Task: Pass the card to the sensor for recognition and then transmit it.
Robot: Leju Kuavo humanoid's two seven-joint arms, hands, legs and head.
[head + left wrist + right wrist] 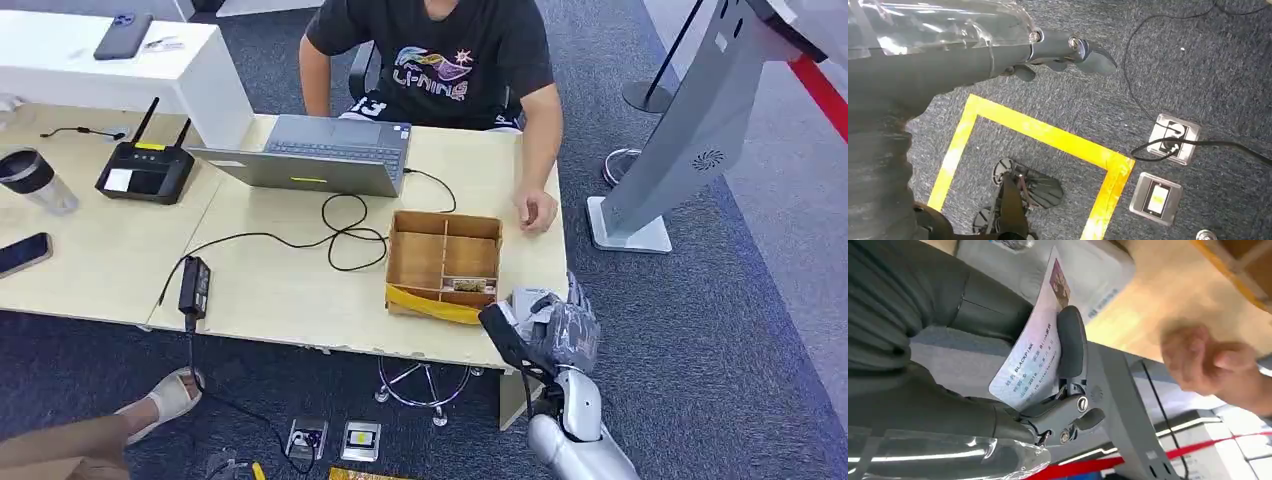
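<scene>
My right hand (pixel 556 338) hangs over the table's front right corner and pinches a white printed card (pixel 1035 355) between its thumb (pixel 1071 342) and its fingers. The card carries a small photo and lines of text. A pale grey card sensor (pixel 528 300) lies on the table just beyond the hand, next to the wooden box; in the right wrist view the sensor (pixel 1098 275) sits close behind the card. My left hand (pixel 1058 55) hangs beside my body over the carpet and holds nothing.
A person sits across the table, one hand (pixel 537 210) resting near the wooden compartment box (pixel 443 262). A laptop (pixel 320 155), cables, a power brick (pixel 194 285) and a router (pixel 145 170) lie to the left. A grey kiosk stand (pixel 680 140) rises at the right.
</scene>
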